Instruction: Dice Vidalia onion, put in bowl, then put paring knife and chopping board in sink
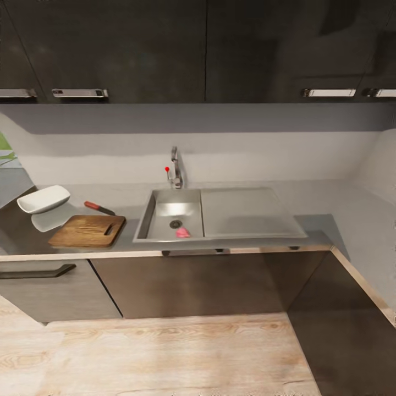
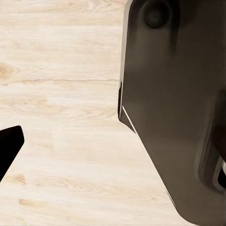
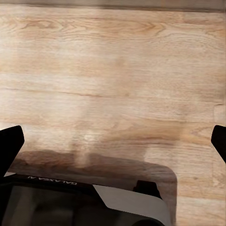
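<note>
Still at the start: onion in the sink, arms hanging low

Right now, nearest of all, the right gripper (image 3: 113, 136) points down at the wooden floor (image 3: 117, 70), both dark fingertips (image 3: 10, 141) set wide apart at the frame's edges, nothing between them. Just under those fingers sits the robot's dark base (image 3: 70, 202). Over on the other arm, the left gripper shows one dark fingertip (image 2: 9, 141) over the same pale floor, with the robot's body (image 2: 179, 117) beside it; whether that gripper is open or closed, I cannot tell.

Moving out, well beyond either set of fingers, the countertop (image 1: 324, 225) runs across the head view. On it lies the chopping board (image 1: 87, 230), bare, nothing cut on it. Just behind the board rests the paring knife (image 1: 99, 208), untouched. Farther toward the left corner sits the bowl (image 1: 43, 198), empty as far as I can see.

And the key item: the Vidalia onion (image 1: 183, 232) lies inside the sink (image 1: 220, 212), near the drain, looking pinkish here, whole. The tap (image 1: 175, 170) stands behind it.

My read: no step is done. Fetching, dicing, bowling, and sinking knife and board all remain.
</note>
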